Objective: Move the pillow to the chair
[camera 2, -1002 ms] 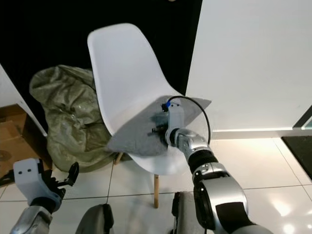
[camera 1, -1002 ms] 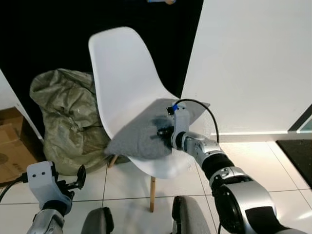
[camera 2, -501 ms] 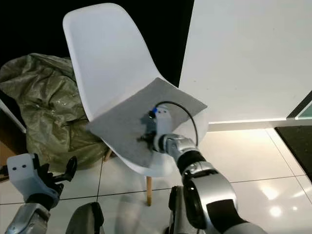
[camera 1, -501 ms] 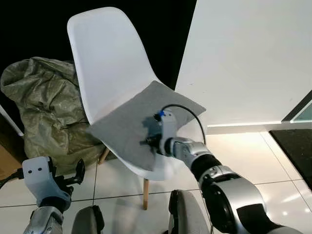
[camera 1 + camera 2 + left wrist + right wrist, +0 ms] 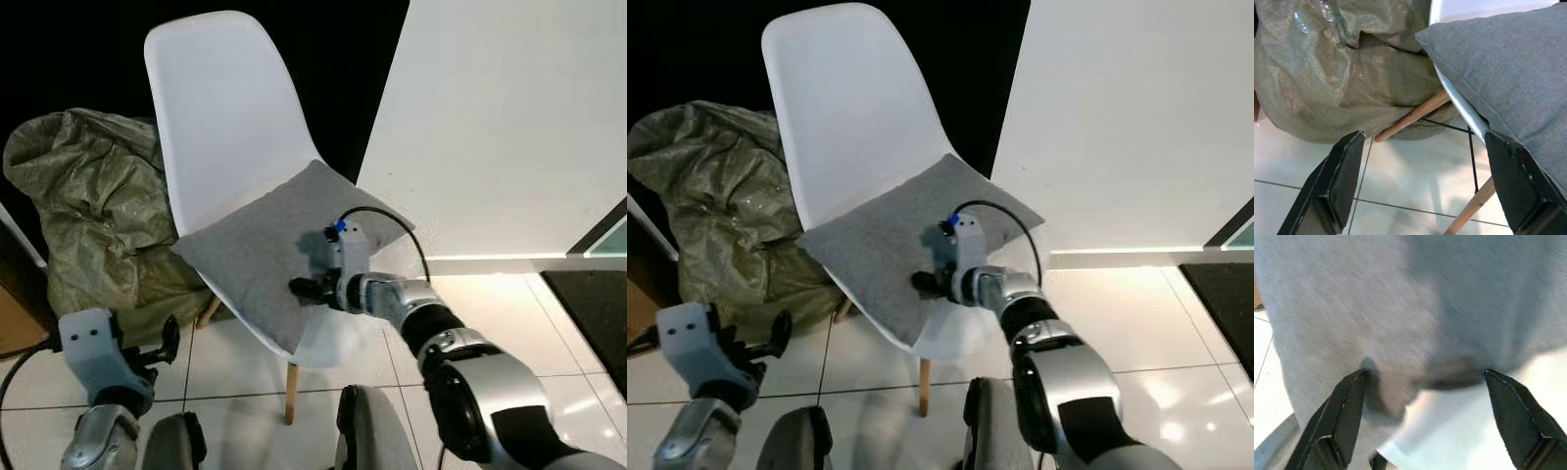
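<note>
No readable writing anywhere. The grey pillow [image 5: 265, 257] lies flat on the white chair [image 5: 220, 127] seat, and the right gripper [image 5: 302, 288] hovers at its front edge, fingers spread wide, grasping nothing. The left gripper [image 5: 168, 340] hangs low, also spread, near the green sack [image 5: 83, 206] beside the chair.

Blurred grey pillow [image 5: 1415, 308] close ahead of the right gripper [image 5: 1422, 423], weave smeared. Chair [image 5: 216, 127] seat mostly covered beneath it. Green sack [image 5: 88, 215] partly hidden behind the chair, cut by the frame edge.
</note>
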